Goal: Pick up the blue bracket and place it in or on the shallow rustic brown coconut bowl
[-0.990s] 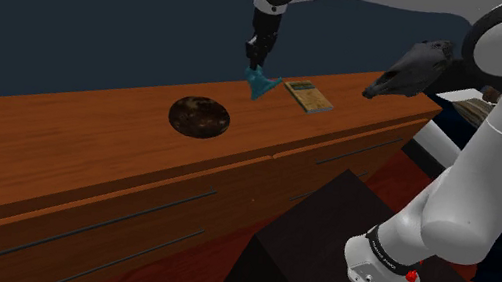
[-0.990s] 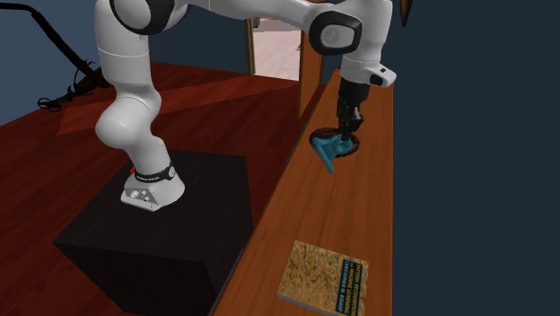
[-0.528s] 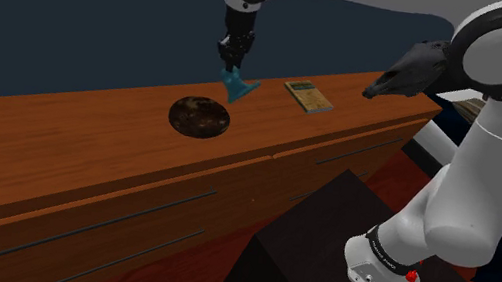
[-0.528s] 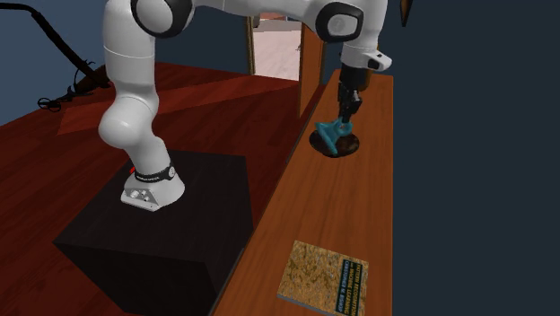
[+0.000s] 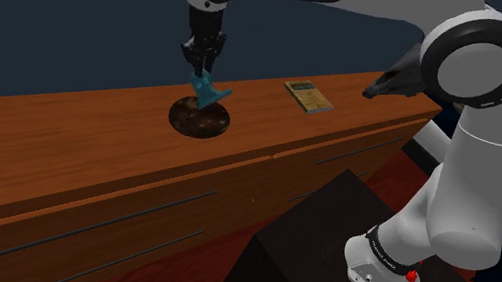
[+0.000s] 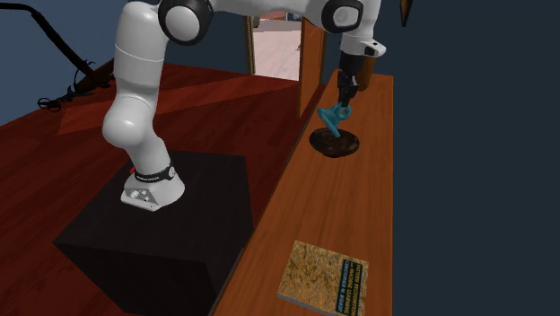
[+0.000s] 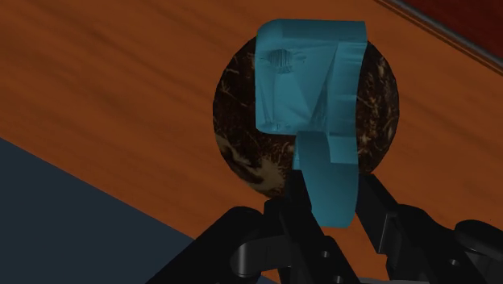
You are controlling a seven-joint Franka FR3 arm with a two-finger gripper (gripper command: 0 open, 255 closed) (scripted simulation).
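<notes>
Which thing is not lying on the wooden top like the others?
The blue bracket: the gripper clasps it over the brown bowl, while that bowl and the book lie on the counter.

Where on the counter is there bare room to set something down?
The counter is bare from the bowl toward the shoulder view's left, and between bowl and book. Crowded over the bowl, where the gripper holds the bracket.

Home interior, long wooden sideboard, red-brown plank floor, open doorway, book
</notes>
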